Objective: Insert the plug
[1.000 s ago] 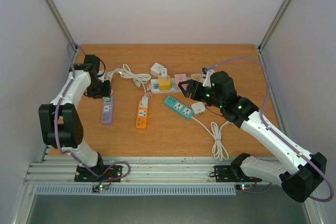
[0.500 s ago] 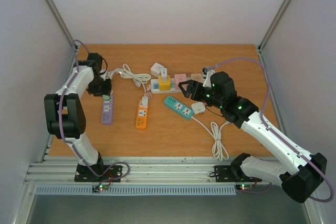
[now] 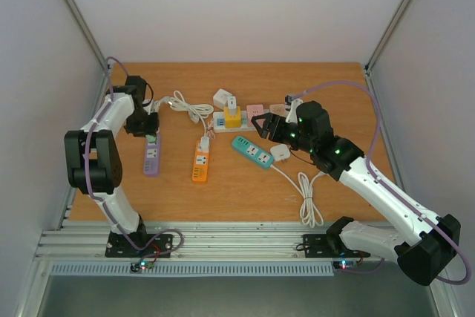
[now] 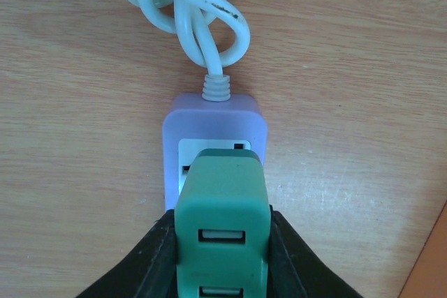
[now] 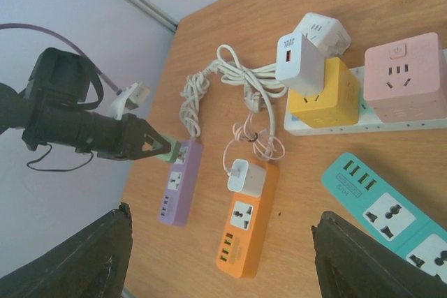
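Two robot arms work over a wooden table (image 3: 223, 194) strewn with power strips. Nearest their bases, a white cable (image 3: 306, 200) lies in loose loops, and just beyond it sits a teal power strip (image 3: 251, 151). The right gripper (image 3: 261, 125) hangs beside the strip's far end. Its jaws are spread wide and hold nothing, and its dark fingers (image 5: 84, 263) frame the wrist camera's view.

To the left lies an orange power strip (image 3: 200, 161) with a small white charger (image 5: 246, 176) plugged in at its cord end. Further left is the purple power strip (image 3: 151, 157). The left gripper (image 3: 151, 131) is clamped on a green USB plug (image 4: 222, 218), a finger pressed to each side. The plug rests against the socket face at the strip's cord end. Whether its pins are fully seated cannot be told. Past the strip, its white cord (image 4: 188, 5) is tied in a knot.

Farther back, a white power strip (image 5: 363, 125) carries a yellow cube adapter (image 5: 325, 92) topped by a white USB charger (image 5: 297, 57), with a pink cube adapter (image 5: 408, 78) next to it. A white cube adapter (image 5: 321, 33) lies behind them.
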`<action>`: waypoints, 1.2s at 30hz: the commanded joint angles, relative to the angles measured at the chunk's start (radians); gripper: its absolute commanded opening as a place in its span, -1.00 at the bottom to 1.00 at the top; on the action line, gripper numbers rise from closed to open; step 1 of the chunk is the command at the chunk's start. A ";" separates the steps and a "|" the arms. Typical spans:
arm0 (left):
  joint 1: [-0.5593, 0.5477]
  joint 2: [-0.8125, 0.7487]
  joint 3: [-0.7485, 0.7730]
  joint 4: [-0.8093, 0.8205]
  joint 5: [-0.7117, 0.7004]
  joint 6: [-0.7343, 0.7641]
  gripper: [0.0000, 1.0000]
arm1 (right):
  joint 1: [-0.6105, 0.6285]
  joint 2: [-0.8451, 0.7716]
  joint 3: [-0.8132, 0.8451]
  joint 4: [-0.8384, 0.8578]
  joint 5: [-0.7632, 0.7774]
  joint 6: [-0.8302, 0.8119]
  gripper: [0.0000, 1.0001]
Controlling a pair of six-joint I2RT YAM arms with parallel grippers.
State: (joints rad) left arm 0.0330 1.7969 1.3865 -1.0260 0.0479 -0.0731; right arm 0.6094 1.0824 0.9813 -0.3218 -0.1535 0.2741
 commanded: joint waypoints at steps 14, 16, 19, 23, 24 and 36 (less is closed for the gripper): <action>-0.028 0.044 -0.019 0.018 0.002 0.014 -0.72 | -0.005 -0.001 -0.020 0.023 -0.001 -0.007 0.44; -0.028 0.041 -0.021 0.019 -0.009 0.012 -0.72 | -0.005 -0.001 -0.020 0.023 0.002 -0.006 0.44; -0.028 0.036 -0.027 0.020 -0.044 0.005 -0.72 | -0.005 0.000 -0.020 0.023 0.000 -0.003 0.44; -0.075 0.021 -0.034 0.034 -0.015 0.002 -0.72 | -0.005 0.004 -0.020 0.024 -0.001 -0.001 0.44; -0.082 0.016 -0.038 0.037 -0.007 -0.002 -0.72 | -0.005 0.005 -0.020 0.024 -0.001 0.001 0.44; -0.102 -0.025 -0.051 0.058 -0.116 -0.041 -0.72 | -0.005 0.006 -0.020 0.023 -0.004 0.005 0.44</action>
State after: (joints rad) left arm -0.0696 1.7958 1.3392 -0.9947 -0.0269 -0.0956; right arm 0.6094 1.0832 0.9634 -0.3218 -0.1562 0.2749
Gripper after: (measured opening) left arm 0.282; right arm 0.720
